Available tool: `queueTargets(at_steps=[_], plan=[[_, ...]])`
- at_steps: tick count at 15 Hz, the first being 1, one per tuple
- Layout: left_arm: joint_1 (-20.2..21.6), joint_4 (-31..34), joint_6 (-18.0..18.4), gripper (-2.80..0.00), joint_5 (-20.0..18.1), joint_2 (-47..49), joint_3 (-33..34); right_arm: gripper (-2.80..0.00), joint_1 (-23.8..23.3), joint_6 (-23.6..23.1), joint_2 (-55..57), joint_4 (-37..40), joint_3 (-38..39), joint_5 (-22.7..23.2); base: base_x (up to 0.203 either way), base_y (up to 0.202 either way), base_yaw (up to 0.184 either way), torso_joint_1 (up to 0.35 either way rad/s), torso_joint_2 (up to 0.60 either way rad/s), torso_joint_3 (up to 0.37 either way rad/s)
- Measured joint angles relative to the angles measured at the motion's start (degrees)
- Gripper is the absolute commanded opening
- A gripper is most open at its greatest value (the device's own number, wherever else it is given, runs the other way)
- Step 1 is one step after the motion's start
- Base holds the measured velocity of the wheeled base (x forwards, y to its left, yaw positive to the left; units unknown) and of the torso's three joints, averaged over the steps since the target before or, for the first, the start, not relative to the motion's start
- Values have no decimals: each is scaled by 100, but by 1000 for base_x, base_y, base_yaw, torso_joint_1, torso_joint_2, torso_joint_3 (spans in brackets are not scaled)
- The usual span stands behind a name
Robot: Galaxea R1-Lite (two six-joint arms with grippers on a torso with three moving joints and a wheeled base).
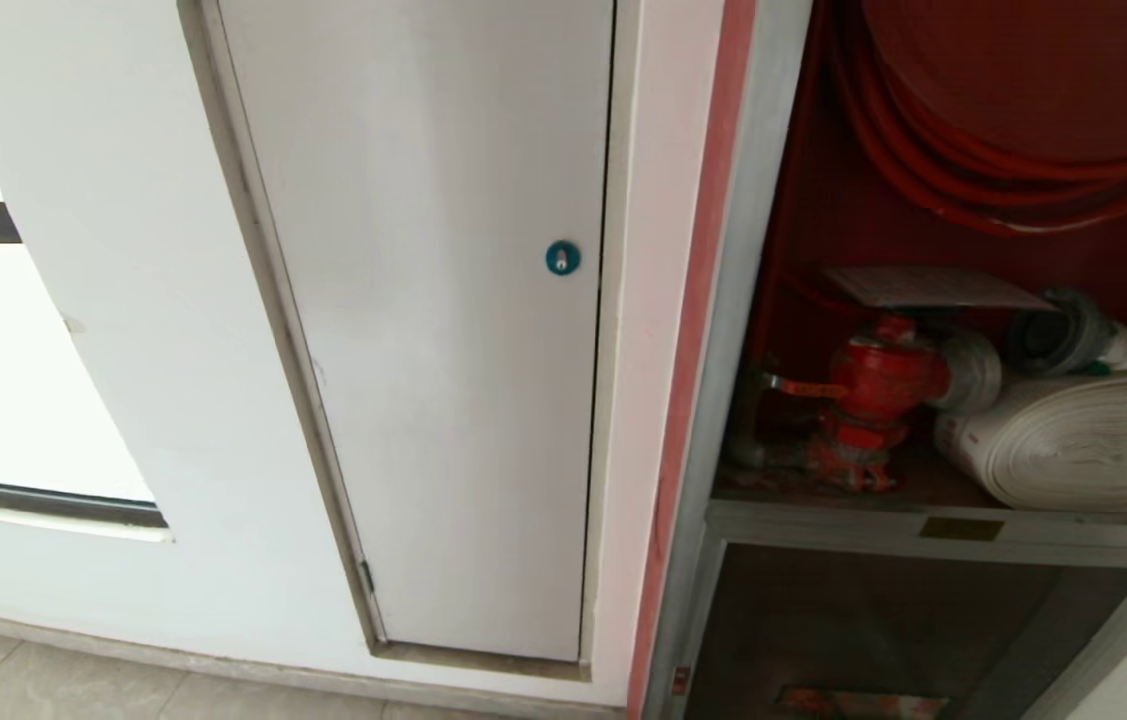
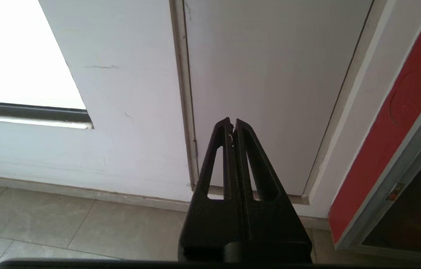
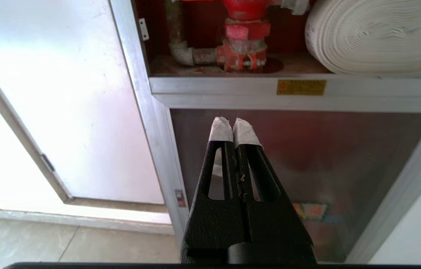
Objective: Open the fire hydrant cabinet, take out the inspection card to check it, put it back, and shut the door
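Both grippers hang clenched and empty, left gripper (image 2: 232, 123) facing the white door (image 1: 443, 330), right gripper (image 3: 235, 123) before the fire hydrant cabinet (image 1: 738, 300), whose upper compartment stands open, a card (image 1: 928, 287) resting atop the valve (image 1: 878, 385).

Overall: I see by bright, even daylight.
Source: a window (image 2: 16, 48) on my left is blown out to pure white.
Glare: my right wrist view washes out over the white door (image 3: 64, 97).
Shadow: the fire hydrant cabinet (image 1: 923, 300) stays dim and red inside.
Focus: my head view is slightly soft.
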Motion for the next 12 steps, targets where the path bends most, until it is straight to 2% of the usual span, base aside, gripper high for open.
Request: queueTargets(at_steps=[12], plan=[[0, 0, -2, -280, 0, 0, 0, -280, 0, -5, 0, 1, 0, -2, -196, 0, 0, 1, 2, 3]])
